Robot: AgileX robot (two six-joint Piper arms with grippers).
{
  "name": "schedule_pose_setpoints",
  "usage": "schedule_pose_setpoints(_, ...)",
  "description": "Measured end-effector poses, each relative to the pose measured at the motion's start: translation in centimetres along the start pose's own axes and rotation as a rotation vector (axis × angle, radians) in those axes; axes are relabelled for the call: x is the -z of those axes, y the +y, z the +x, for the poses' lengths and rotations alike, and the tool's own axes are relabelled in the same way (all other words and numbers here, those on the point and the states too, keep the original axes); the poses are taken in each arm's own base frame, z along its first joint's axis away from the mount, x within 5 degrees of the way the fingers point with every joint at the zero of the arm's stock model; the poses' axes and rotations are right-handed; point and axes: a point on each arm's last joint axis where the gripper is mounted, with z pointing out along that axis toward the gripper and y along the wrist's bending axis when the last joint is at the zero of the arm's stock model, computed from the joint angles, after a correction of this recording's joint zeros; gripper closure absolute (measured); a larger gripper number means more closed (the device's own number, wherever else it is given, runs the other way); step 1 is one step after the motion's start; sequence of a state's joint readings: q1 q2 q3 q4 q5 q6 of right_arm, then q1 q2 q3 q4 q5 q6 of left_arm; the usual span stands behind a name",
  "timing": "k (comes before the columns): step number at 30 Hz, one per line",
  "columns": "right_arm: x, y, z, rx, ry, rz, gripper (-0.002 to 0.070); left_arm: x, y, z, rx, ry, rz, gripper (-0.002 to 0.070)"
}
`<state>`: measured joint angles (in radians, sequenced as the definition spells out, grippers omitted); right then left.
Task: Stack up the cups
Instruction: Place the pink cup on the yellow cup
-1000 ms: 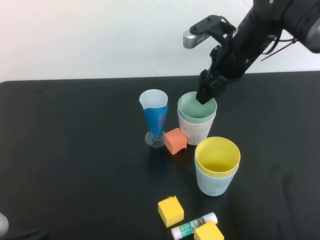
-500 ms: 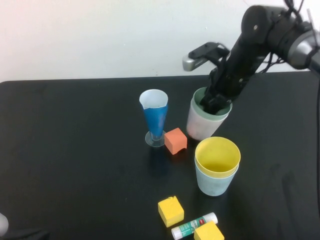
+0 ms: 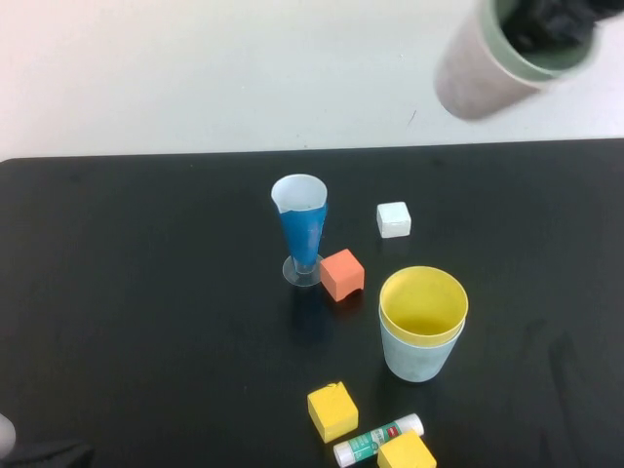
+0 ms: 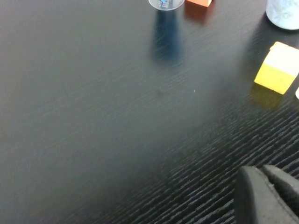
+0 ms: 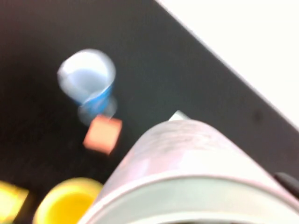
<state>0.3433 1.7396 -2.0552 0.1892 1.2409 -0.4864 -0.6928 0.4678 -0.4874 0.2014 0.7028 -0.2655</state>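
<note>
Our right gripper (image 3: pixel 548 21) is high above the far right of the bench (image 3: pixel 146 322), at the top edge of the high view, pinching the rim of a nested pair of cups: the green cup (image 3: pixel 546 54) sits inside the pink cup (image 3: pixel 478 78), and the pair hangs tilted in the air, clear of the bench. In the right wrist view the pink cup's wall (image 5: pixel 187 154) and the green rim (image 5: pixel 196 198) fill the foreground. On the bench, near its front right, we see the yellow cup (image 3: pixel 424 304) nested upright in the light blue cup (image 3: pixel 419 356). Behind that stack lies a small white cube (image 3: pixel 394 219), and to its left an orange cube (image 3: pixel 342 274) sits just beside the clear foot of a tall blue conical glass (image 3: pixel 301 229), which stands upright. Toward the front edge there is a yellow cube (image 3: pixel 332 410), a glue stick (image 3: pixel 378 440) lying on its side, and a second yellow block (image 3: pixel 407 452) touching it. Our left gripper (image 4: pixel 268 196) is low over the near left of the bench, well apart from everything; its fingers are shut on nothing.
</note>
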Motion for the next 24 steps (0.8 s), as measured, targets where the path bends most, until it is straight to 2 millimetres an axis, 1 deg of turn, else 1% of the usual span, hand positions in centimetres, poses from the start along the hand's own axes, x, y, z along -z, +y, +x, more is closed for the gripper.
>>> schedule_pose_setpoints(1,1.0,0.8,0.9,0.010,0.013,-0.009,0.0600,0.0,0.0,-0.1,0.000,-0.006,0.002,0.0675)
schedule_pose_setpoints(2,1.5,1.5,1.9,0.021,0.035,-0.021,0.0600,0.0,0.0,-0.1,0.000,-0.014,0.004,0.0675)
schedule_pose_setpoints(4,1.7,2.5,4.0,0.038,0.085,-0.050,0.0600,0.0,-0.1,-0.4,0.000,-0.039,0.011,0.0675)
schedule_pose_setpoints(7,0.3,3.5,6.6,0.035,0.170,-0.097,0.0600,0.0,-0.2,-0.7,0.000,-0.079,0.022,0.0675)
schedule_pose_setpoints(9,-0.7,3.8,7.5,0.023,0.193,-0.129,0.0600,0.0,-0.2,-0.9,0.000,-0.095,0.026,0.0675)
schedule_pose_setpoints(12,-2.1,4.1,7.5,0.018,0.185,-0.185,0.0600,0.0,-0.3,-0.9,0.000,-0.102,0.028,0.0676)
schedule_pose_setpoints(17,-4.8,5.0,6.8,0.064,0.154,-0.283,0.0600,0.1,-0.3,-0.9,0.010,-0.102,0.035,0.0676)
schedule_pose_setpoints(21,-7.5,5.2,6.9,0.072,0.197,-0.324,0.0600,0.1,-0.4,-0.9,0.026,-0.099,0.047,0.0676)
schedule_pose_setpoints(24,-9.1,5.0,7.3,0.066,0.231,-0.339,0.0596,0.1,-0.4,-0.9,0.029,-0.098,0.049,0.0676)
